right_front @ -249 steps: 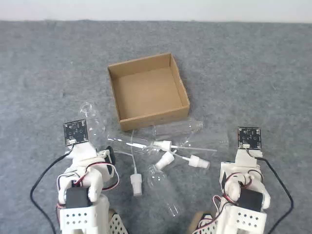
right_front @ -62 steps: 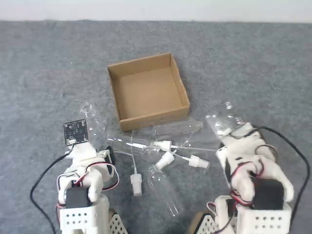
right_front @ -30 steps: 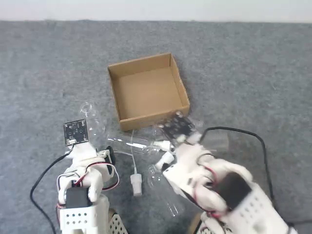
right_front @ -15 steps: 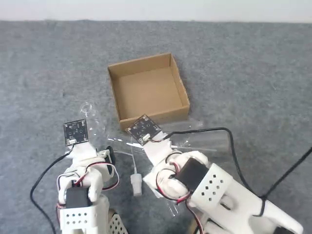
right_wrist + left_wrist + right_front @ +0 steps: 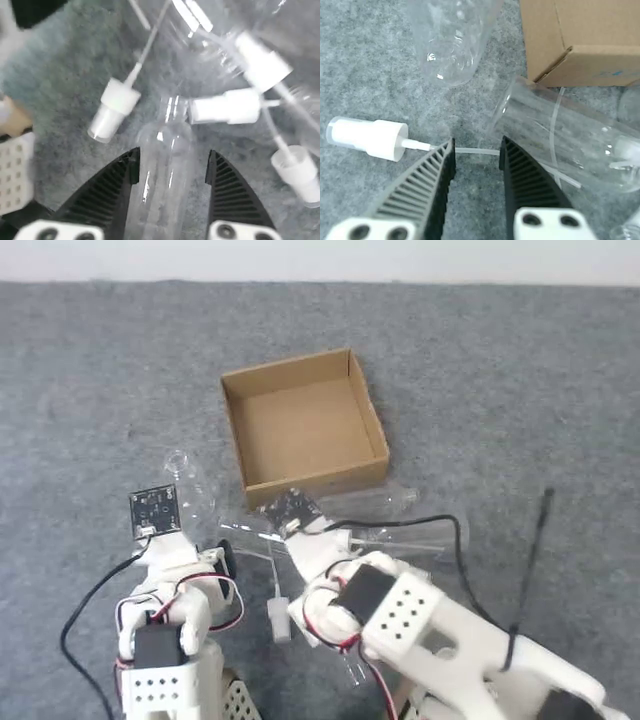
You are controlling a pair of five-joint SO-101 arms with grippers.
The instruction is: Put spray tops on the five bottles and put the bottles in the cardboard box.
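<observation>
As my right pincer (image 5: 173,152) gapes wide astride a clear plastic bottle (image 5: 157,190), my left pincer (image 5: 477,142) stands parted at its nine o'clock.

- One cardboard box (image 5: 318,481), out beyond both my grippers.
- Five clear bottles:
  - one (image 5: 161,150) between the fingers of my right gripper (image 5: 173,155)
  - two (image 5: 380,502) (image 5: 425,535) past the right gripper
  - one (image 5: 560,135) just beside my left gripper (image 5: 476,145)
  - one (image 5: 452,35) ahead of the left gripper
- Five white spray tops that I can count, four around my right gripper and one by my left gripper.
</observation>
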